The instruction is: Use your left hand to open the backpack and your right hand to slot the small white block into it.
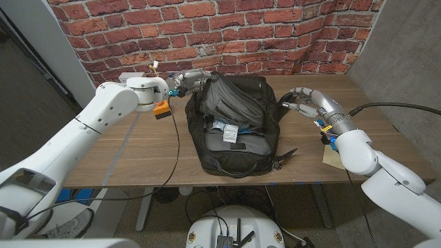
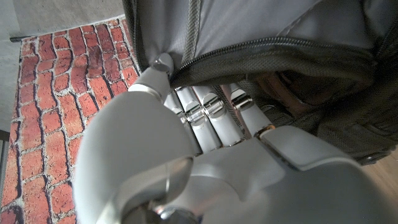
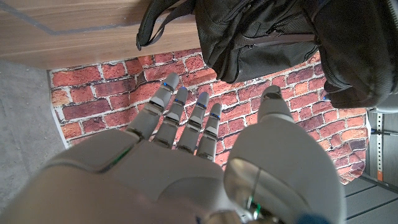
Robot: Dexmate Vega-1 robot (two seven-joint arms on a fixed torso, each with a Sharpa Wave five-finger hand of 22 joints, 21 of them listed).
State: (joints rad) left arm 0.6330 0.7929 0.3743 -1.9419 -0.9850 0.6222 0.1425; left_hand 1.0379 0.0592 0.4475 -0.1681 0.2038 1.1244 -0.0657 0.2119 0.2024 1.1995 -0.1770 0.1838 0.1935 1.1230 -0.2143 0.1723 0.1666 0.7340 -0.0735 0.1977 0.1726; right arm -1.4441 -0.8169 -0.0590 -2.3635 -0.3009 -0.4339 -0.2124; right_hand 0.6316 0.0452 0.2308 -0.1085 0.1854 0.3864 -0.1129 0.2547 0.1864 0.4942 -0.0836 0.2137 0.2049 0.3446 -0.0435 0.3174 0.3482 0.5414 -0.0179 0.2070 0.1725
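Nearest, two white arms were seen coming in over the front edge of the table (image 1: 138,148), one from each side. One tan scrap (image 1: 331,157) was left on the wood just beside the right arm, apparently no part of the job.

One backpack (image 1: 238,120) was laid on its back in the middle of the table, with its front loop (image 1: 238,171) towards the robot. Its main flap was lifted at the far end, so that the dark inside was shown with a white patch (image 1: 231,129) in it. Whether that patch was the block or a sewn label could not be told, so the block's place was judged uncertain.

The right hand (image 1: 306,102) was held just beside the backpack's right side. Its fingers (image 3: 177,112) were partly bent, side by side, with the thumb set apart, and nothing was gripped in them. It was probably poised there to go in or draw clear.

At the far left corner of the backpack, the flap was pinched by the left hand (image 1: 187,80). Its fingers (image 2: 205,112) were tucked under the zip edge and the thumb was pressed on top, evidently so that the mouth was held open.

One white thing (image 1: 129,77) was seen behind the left wrist; it could not be identified. One brick wall (image 1: 275,27) was set behind the table
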